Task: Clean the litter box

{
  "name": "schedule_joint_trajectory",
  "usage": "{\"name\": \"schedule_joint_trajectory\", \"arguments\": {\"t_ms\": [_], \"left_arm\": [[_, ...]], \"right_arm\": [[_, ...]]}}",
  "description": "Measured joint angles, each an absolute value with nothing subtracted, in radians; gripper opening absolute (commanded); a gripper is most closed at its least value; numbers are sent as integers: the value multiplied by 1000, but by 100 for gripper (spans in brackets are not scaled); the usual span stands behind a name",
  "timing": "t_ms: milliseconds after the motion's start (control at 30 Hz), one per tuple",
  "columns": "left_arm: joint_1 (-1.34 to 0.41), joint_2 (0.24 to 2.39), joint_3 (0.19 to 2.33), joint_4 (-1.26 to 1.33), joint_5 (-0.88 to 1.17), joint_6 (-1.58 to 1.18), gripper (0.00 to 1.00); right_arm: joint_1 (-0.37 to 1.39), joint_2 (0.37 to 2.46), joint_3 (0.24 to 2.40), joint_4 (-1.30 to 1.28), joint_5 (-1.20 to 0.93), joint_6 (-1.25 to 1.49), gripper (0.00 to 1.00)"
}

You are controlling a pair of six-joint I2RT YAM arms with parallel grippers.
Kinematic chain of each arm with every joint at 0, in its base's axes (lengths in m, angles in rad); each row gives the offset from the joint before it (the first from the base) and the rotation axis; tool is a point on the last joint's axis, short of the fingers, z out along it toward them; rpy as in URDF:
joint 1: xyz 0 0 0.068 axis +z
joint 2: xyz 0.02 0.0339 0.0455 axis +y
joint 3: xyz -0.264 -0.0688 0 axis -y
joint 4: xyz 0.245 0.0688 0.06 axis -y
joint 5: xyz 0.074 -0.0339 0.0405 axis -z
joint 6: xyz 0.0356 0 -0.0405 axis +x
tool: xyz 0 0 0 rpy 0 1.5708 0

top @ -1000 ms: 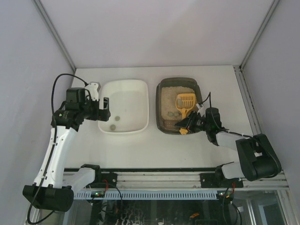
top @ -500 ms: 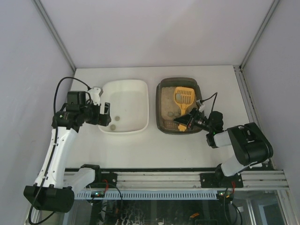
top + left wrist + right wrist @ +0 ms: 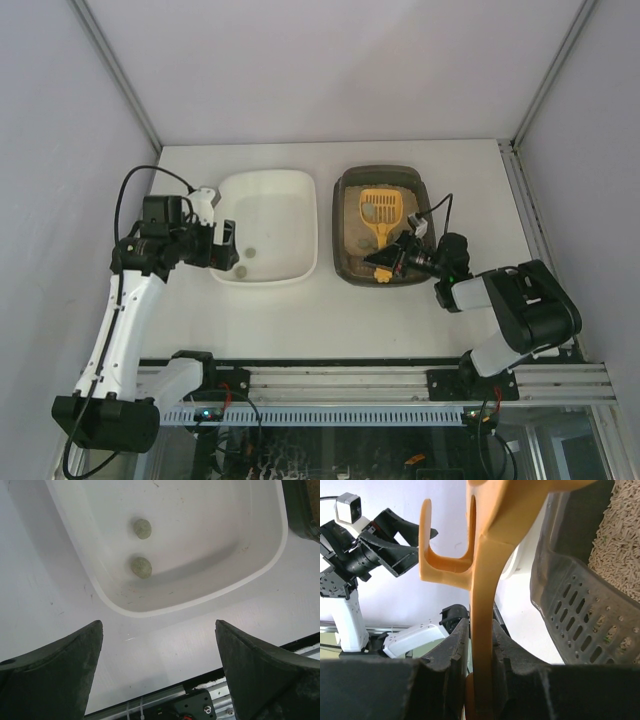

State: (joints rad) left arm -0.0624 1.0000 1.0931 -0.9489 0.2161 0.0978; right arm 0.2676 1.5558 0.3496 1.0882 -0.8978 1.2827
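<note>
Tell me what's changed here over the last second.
The right fingers, shut on the yellow scoop, swung its head leftward over the litter box while the right arm folded in toward its base. The left arm drew slightly nearer. Unchanged: left fingers open beside the white tub, two clumps inside it.

A white table [image 3: 400, 320] fills the middle. Pale grey walls [image 3: 330, 70] stand at 9, 12 and 3 o'clock. Thin metal poles [image 3: 115, 70] run up the corners at 11 and 1 o'clock. A silver rail [image 3: 340, 378] lies at 6 o'clock.
</note>
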Motion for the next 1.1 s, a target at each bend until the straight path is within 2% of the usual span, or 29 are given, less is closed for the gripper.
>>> {"name": "schedule_joint_trajectory", "arguments": {"t_ms": [267,433,667,1100], "left_arm": [[-57,997,1074,-953,278,121,94],[-56,995,1059,-961,297,133,100],[-54,995,1059,-969,295,135,100],[-33,989,1059,-965,241,103,100]], "right_arm": [[290,1640,350,1169,-893,1344,0],[284,1665,345,1212,-875,1369,0],[213,1708,367,1271,-884,1423,0],[268,1664,354,1221,-868,1364,0]]}}
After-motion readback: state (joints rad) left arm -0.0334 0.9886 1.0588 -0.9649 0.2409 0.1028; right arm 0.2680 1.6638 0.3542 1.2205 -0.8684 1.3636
